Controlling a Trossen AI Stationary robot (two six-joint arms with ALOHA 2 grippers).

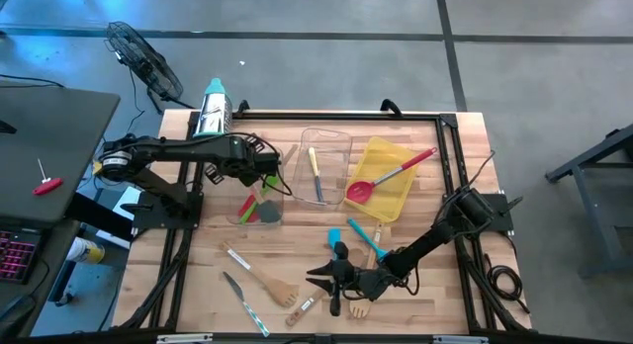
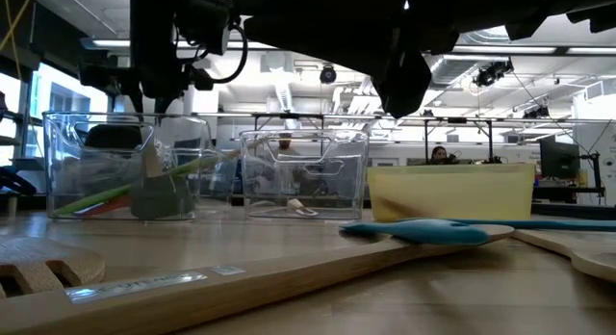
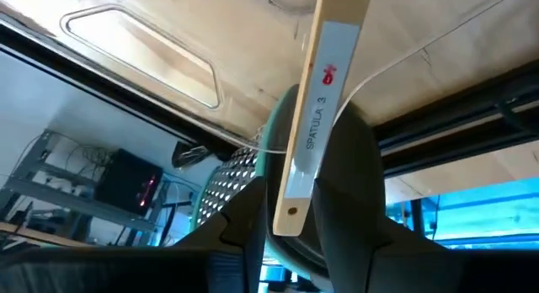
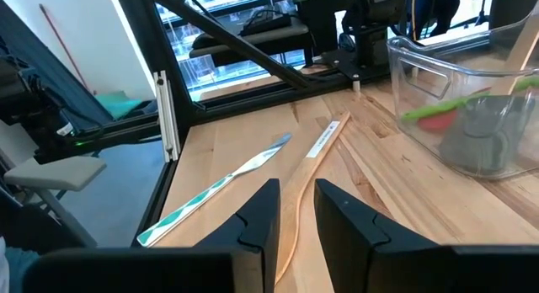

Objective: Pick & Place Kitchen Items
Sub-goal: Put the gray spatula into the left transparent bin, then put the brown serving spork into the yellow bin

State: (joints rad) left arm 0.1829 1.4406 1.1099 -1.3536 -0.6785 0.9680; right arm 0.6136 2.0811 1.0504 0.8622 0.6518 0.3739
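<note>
My left gripper [image 1: 269, 174] hangs over the left clear bin [image 1: 259, 208], which holds red, green and grey spatulas leaning on its wall. A wooden handle labelled "SPATULA 3" [image 3: 316, 116] stands up between its open fingers. My right gripper [image 1: 324, 276] waits well above the table near the table's front edge, its fingers [image 4: 296, 215] a narrow gap apart with nothing in them. In front of it a wooden spatula [image 1: 267, 278] and a knife [image 4: 221, 188] lie flat on the table. A teal spatula [image 1: 358, 235] lies behind it. My left gripper has the handle's free end [image 3: 291, 210] between its two fingers, which come slanting down from above and along the handle. A gap shows between one finger [image 3: 244, 221] and the handle. Whether the other finger [image 3: 354, 183] touches it, I cannot tell.
A second clear bin [image 1: 326, 164] with utensils and a yellow bin [image 1: 394, 186] with a red spoon [image 1: 381, 176] stand mid-table. A steel cylinder with a teal cap [image 1: 213, 109] is at the far left. More wooden utensils [image 1: 358, 309] lie near the front edge.
</note>
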